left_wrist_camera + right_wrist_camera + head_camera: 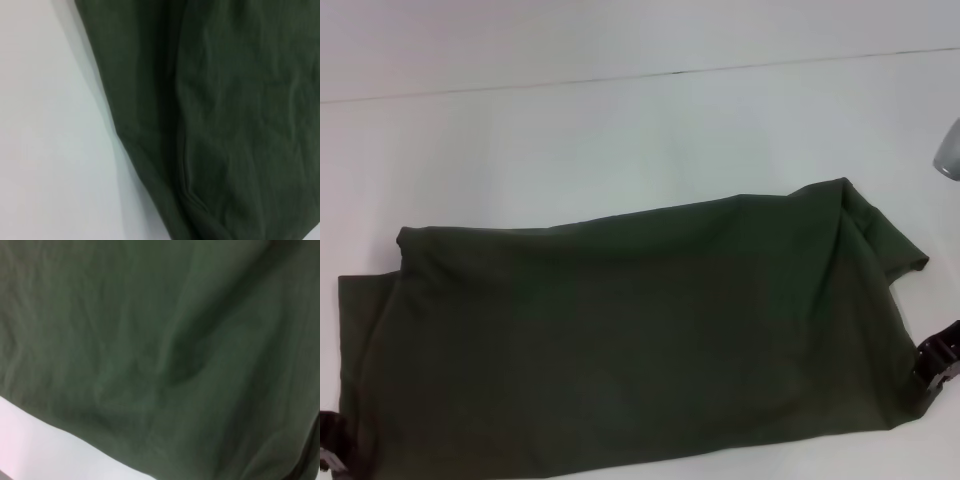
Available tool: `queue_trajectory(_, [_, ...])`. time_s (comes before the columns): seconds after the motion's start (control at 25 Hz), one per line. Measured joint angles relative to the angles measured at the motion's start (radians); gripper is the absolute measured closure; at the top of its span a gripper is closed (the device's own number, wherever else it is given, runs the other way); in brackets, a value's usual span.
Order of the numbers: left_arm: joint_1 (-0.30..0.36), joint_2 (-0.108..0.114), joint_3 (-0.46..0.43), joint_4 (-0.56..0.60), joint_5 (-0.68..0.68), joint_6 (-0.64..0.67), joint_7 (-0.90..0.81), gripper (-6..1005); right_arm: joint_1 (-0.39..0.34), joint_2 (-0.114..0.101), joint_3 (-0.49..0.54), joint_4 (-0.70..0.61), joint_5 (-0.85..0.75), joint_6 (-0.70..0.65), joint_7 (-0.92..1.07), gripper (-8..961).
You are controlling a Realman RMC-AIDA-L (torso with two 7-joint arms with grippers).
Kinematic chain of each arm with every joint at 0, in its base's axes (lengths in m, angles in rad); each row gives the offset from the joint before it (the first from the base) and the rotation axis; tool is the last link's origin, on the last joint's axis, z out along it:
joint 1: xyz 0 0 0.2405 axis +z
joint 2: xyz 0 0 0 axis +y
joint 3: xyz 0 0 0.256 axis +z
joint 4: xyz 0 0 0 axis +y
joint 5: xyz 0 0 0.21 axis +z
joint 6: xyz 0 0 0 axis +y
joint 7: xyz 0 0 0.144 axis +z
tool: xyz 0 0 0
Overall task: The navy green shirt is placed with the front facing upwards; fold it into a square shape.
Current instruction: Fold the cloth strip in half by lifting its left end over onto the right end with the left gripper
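Folding navy green shirt (630, 330) on white worktop (620, 130), both end effectors at its near corners.

Shirt lies as a wide band across the worktop, one fold already in, plain olive side up; a loose flap sticks out at the far right end. Left end effector (330, 448) sits at the near left corner, right end effector (938, 362) at the near right edge, both touching or just beside cloth; both are shut, but can't tell whether either is pinching fabric. Risks, judged: uneven lift between the two sides would skew the fold; a thin pinch could drop a layer; the right flap may bunch and spoil the square. No lettering, brand or label readable in any view; wrist views show only plain fabric and worktop.
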Motion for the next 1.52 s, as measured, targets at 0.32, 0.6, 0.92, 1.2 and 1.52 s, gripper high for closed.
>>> queue_trajectory(0.32, [-0.005, 0.003, -0.002, 0.000, 0.000, -0.004, -0.003, 992, 0.008, -0.011, -0.001, -0.002, -0.007, -0.022, 0.022, 857])
queue_trajectory(0.6, [-0.007, 0.006, -0.009, 0.000, 0.000, -0.006, -0.003, 993, -0.004, -0.024, 0.028, -0.108, -0.004, -0.079, 0.037, 556])
queue_trajectory(0.92, [-0.003, 0.016, -0.044, 0.025, -0.006, 0.004, 0.008, 993, 0.009, -0.034, 0.162, -0.213, 0.147, -0.120, 0.029, 465])
queue_trajectory(1.2, [0.006, 0.028, -0.165, 0.038, -0.010, 0.044, 0.086, 992, 0.041, -0.021, 0.146, -0.063, 0.255, -0.001, 0.003, 469])
queue_trajectory(1.52, [0.025, 0.043, -0.261, 0.018, -0.011, 0.141, 0.246, 992, 0.090, 0.004, 0.145, 0.031, 0.272, 0.079, -0.009, 473])
